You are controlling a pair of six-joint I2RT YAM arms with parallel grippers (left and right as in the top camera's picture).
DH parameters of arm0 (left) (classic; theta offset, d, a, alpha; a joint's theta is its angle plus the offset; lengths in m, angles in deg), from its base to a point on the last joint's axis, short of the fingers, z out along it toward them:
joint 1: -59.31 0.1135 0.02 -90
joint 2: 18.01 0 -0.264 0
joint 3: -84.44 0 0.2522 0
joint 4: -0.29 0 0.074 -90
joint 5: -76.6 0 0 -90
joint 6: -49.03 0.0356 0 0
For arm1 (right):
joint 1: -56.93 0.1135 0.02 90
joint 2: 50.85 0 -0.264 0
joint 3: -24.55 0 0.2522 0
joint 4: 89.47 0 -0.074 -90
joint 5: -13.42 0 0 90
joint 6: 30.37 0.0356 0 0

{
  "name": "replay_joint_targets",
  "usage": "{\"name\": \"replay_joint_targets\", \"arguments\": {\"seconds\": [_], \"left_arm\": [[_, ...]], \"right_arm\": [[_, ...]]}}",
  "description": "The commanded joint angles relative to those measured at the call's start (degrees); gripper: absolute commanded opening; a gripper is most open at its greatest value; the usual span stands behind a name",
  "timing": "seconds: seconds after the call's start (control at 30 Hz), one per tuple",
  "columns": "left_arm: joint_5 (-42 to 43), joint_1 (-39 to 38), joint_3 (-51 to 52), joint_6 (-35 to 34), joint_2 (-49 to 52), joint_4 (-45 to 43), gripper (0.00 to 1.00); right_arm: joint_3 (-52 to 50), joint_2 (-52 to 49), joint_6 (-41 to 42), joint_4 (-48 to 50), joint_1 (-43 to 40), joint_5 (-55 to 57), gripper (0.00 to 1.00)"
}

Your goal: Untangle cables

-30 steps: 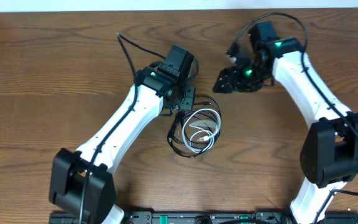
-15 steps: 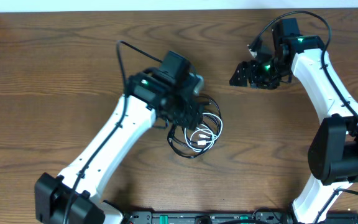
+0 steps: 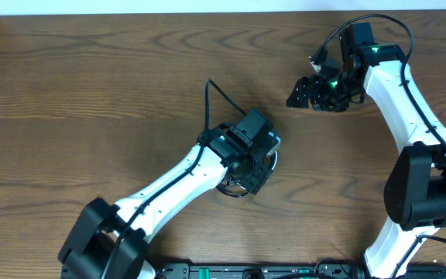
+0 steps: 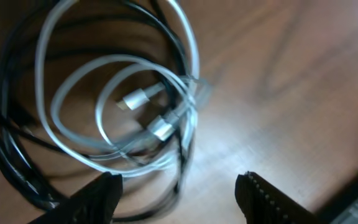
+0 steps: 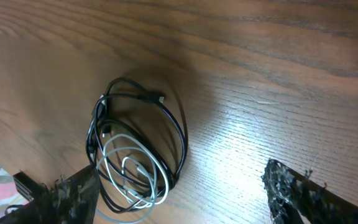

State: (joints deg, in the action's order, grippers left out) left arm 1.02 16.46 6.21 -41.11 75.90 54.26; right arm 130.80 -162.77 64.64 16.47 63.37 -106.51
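I judge nothing untangled yet. On the table [image 3: 91, 93] the white cable [image 4: 193, 56] and black cable [image 4: 14, 168] lie coiled through each other in one bundle, with their plugs [image 4: 160, 129] in the middle. My left arm [image 3: 176, 174] reaches over that bundle, with the left gripper [image 4: 179, 186] partly open just above it, empty. The right gripper [image 5: 180, 171] hangs well apart, open wider and empty.
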Motion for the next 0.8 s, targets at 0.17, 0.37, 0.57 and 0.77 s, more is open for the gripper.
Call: {"name": "replay_joint_targets", "arguments": {"seconds": [0.17,0.37,0.57,0.77], "left_arm": [[-3.08,-0.26,1.90,7.15,5.79,-0.24,0.55],[-1.25,-0.26,3.13,9.14,8.63,-0.02,0.51],[3.34,-0.24,4.22,11.96,8.87,-0.04,0.50],[5.77,-0.50,4.26,12.15,8.87,2.08,0.49]], "right_arm": [[-0.11,0.37,0.04,-0.39,0.00,-0.15,0.81],[-0.13,0.37,-0.09,-0.66,0.00,0.09,0.82],[-0.13,0.35,-0.37,-0.61,0.02,0.46,0.82],[-0.13,0.37,-0.37,-0.72,0.02,0.46,0.82]]}}
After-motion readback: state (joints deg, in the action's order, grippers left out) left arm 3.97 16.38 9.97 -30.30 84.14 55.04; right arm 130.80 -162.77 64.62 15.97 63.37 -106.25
